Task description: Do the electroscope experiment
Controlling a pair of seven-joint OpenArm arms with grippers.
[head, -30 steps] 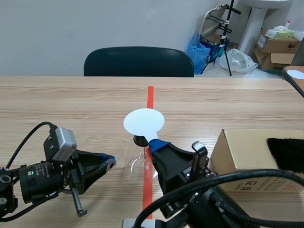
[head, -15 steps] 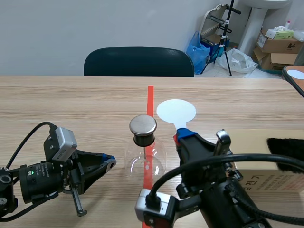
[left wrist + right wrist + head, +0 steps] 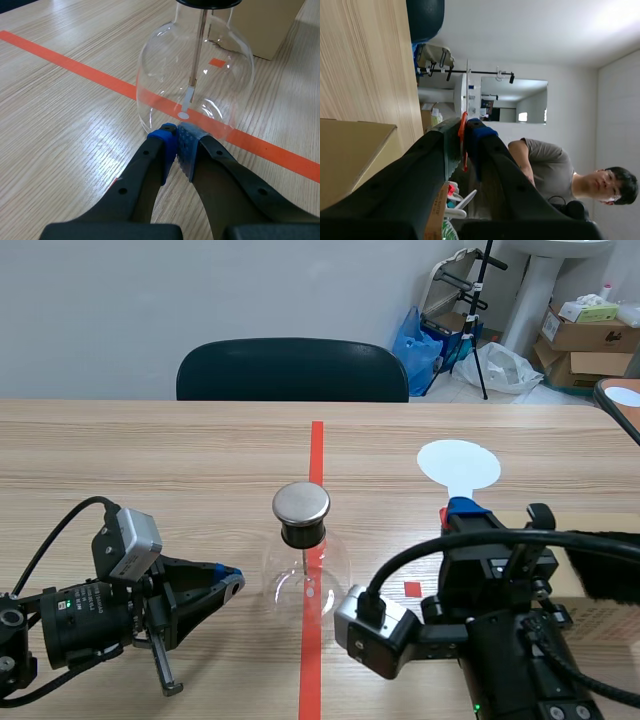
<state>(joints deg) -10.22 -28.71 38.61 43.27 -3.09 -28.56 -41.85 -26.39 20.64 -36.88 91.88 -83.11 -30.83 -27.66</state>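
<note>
Left end effector point(image 3: 177, 145) closed, right end effector point(image 3: 465, 128) clamped (rolled sideways)

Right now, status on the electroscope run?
Left gripper shut, empty, at electroscope base. Right gripper shut on white disc, held right of metal cap, apart. Cardboard box close beside right arm.

Swung the white disc point(image 3: 458, 463), held in the right pincer point(image 3: 461, 510), off the electroscope's metal cap point(image 3: 301, 503): from frame centre a second ago, past just right of the cap, out to the right-centre, well apart from it. Left that cap bare, no longer hidden under the disc. Turned the right arm as well, shifting its wrist camera point(image 3: 375, 630) to the lower middle and covering most of the cardboard box point(image 3: 605, 618).
</note>
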